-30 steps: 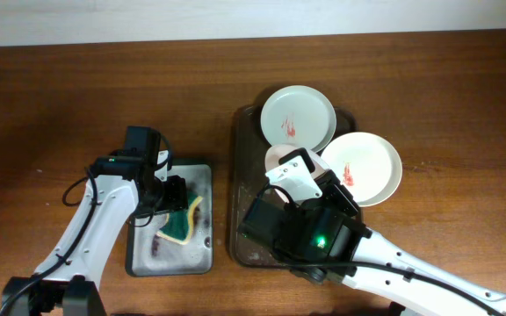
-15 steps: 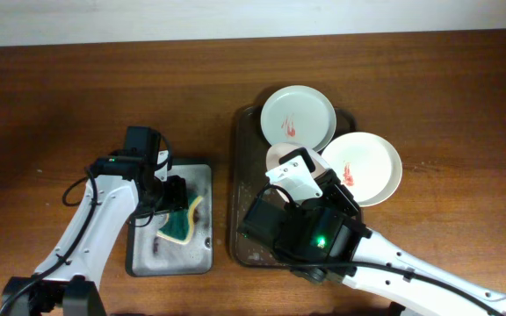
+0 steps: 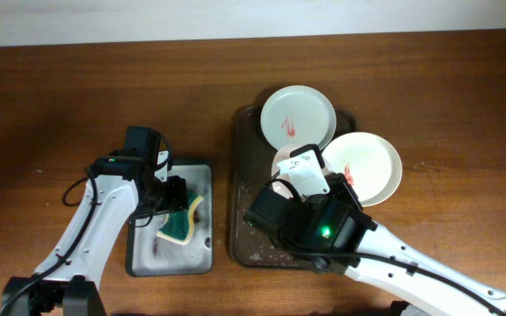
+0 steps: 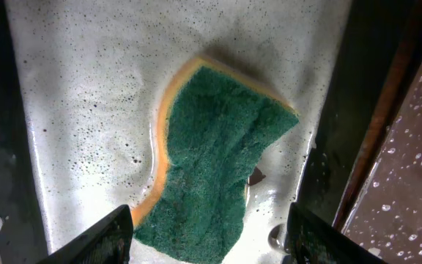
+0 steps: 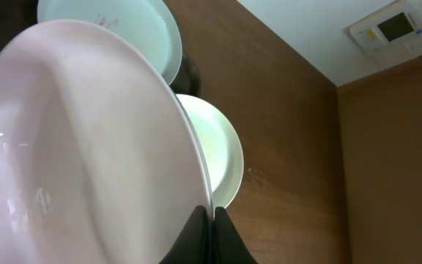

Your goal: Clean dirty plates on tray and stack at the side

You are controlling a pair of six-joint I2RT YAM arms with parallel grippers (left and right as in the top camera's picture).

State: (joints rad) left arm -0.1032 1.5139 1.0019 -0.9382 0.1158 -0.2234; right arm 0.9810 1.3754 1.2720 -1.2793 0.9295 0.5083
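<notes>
My right gripper [image 5: 209, 220] is shut on the rim of a pale pink plate [image 5: 86, 147] and holds it tilted above the brown tray [image 3: 249, 149]. In the overhead view only an edge of the pink plate [image 3: 281, 161] shows beside the right gripper [image 3: 292, 182]. A light green plate [image 3: 297, 117] with red smears lies at the tray's far end. A white plate [image 3: 365, 167] with red smears overlaps the tray's right edge. My left gripper [image 4: 211, 242] is open just above a green and yellow sponge [image 4: 218, 154], not touching it.
The sponge [image 3: 178, 226] lies in a wet metal basin [image 3: 148, 254] left of the tray, with the left gripper [image 3: 176, 197] over it. Bare wooden table [image 3: 429, 96] surrounds both. The green plate [image 5: 123, 29] and white plate [image 5: 215, 158] show behind the held plate.
My right wrist has turned and shifted slightly to the right and away with the pink plate. The left arm and sponge have not moved.
</notes>
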